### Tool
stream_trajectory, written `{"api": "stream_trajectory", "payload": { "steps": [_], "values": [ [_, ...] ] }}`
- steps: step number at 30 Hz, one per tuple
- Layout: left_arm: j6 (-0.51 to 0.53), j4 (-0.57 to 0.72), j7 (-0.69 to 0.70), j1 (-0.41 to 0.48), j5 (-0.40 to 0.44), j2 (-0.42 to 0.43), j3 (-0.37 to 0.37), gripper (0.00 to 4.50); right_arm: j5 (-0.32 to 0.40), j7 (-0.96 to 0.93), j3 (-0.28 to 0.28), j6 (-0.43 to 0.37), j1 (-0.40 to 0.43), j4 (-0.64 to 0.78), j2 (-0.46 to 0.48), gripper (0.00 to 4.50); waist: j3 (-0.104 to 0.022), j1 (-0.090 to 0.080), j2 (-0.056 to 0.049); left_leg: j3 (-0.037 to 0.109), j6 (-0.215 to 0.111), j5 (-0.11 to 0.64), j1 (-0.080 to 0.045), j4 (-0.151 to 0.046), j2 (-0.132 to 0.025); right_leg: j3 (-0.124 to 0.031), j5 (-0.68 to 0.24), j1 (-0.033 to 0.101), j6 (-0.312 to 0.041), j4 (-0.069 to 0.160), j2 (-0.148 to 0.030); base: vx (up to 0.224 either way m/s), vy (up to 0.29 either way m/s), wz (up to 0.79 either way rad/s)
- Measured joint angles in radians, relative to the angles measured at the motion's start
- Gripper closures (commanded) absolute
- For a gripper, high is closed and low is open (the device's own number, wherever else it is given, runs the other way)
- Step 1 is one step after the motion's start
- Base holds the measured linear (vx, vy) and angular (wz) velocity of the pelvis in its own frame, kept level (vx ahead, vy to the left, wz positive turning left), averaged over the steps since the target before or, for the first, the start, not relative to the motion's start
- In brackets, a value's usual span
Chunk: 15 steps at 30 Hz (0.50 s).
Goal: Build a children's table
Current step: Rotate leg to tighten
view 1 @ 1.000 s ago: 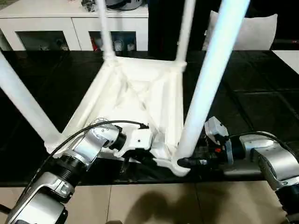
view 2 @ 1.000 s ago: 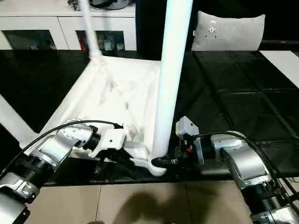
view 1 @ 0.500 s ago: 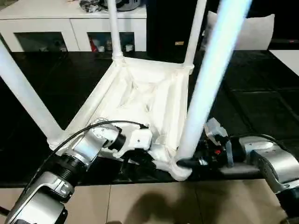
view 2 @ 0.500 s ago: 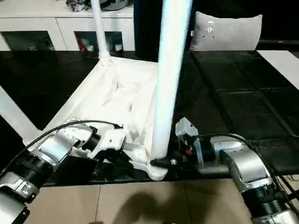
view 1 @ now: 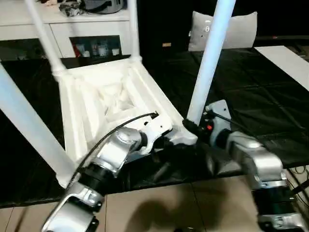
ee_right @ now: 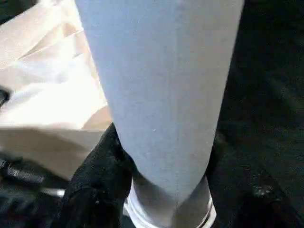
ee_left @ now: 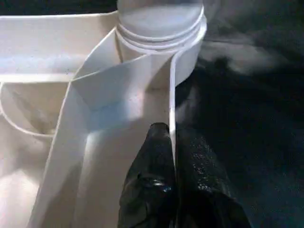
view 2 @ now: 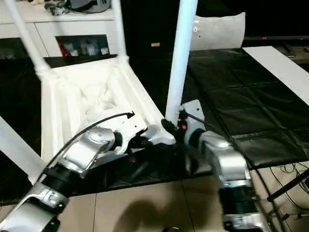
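Note:
The children's table lies upside down on the black work table: a white ribbed tabletop (view 1: 82,104) with four white legs standing up from its corners. My left gripper (ee_left: 173,156) is shut on the thin rim wall beside the near right corner socket (ee_left: 161,28). My right gripper (view 1: 189,126) is at that same corner, and its fingers (ee_right: 97,175) hug the base of the near right leg (ee_right: 161,90) from both sides. The near left leg (view 1: 29,130) leans across the left of the view, and two more legs (view 1: 133,29) rise at the far corners.
A white cabinet with glass doors (view 1: 91,36) stands behind the black table (view 1: 251,92). A grey cushion (view 1: 239,29) rests at the back right, and a white board (view 1: 285,58) at the far right. The table's front edge (view 1: 159,181) runs just below my grippers, with tiled floor (view 1: 193,208) beneath.
The view has swung sideways. The tabletop has turned on the black table, its far end going left. My right gripper's fingers have closed in on the leg's base. My left gripper keeps its hold on the rim.

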State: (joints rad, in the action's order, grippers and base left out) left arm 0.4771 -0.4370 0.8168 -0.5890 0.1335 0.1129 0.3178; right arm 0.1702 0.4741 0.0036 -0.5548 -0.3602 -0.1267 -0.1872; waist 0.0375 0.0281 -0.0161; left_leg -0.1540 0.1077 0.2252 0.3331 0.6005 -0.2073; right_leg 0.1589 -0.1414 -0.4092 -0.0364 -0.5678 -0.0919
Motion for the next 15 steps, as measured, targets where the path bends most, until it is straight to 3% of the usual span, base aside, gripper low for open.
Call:
{"api": "stream_trajectory", "payload": {
  "steps": [4, 5, 8, 15],
  "values": [
    [0.028, 0.028, -0.006, 0.009, -0.002, -0.005, 0.000, 4.50, 0.013, 0.001, -0.021, 0.019, 0.017, 0.008, 0.015, 2.15, 0.000, -0.001, -0.001, 0.000, -0.004, 0.002, 0.000, -0.003, -0.001, -0.002, 0.002, 0.002, 0.002, 0.006, 0.000, 0.000, 0.000, 0.00],
    [0.028, 0.032, -0.004, 0.010, -0.003, -0.004, 0.003, 4.50, 0.021, 0.014, -0.026, 0.018, 0.019, 0.009, 0.009, 1.77, -0.001, 0.000, -0.001, 0.000, -0.007, 0.003, 0.000, -0.003, -0.001, -0.004, 0.003, 0.002, 0.002, 0.006, 0.000, 0.000, 0.000, 0.00],
    [0.014, 0.040, 0.013, 0.013, -0.006, 0.006, 0.013, 4.50, 0.036, 0.077, -0.022, 0.017, 0.028, 0.020, -0.024, 1.67, -0.001, 0.004, -0.002, 0.000, -0.011, 0.002, 0.000, -0.005, -0.001, -0.004, 0.003, 0.001, 0.002, 0.006, 0.000, 0.000, 0.000, 0.00],
    [-0.076, 0.034, 0.108, 0.019, -0.021, 0.068, 0.039, 4.50, 0.057, 0.274, 0.028, 0.025, 0.036, 0.034, -0.166, 0.94, 0.000, 0.017, -0.006, -0.001, -0.012, 0.001, 0.000, -0.008, -0.001, -0.004, 0.002, 0.000, 0.001, 0.006, 0.000, 0.000, 0.000, 0.00]
  ]
}}
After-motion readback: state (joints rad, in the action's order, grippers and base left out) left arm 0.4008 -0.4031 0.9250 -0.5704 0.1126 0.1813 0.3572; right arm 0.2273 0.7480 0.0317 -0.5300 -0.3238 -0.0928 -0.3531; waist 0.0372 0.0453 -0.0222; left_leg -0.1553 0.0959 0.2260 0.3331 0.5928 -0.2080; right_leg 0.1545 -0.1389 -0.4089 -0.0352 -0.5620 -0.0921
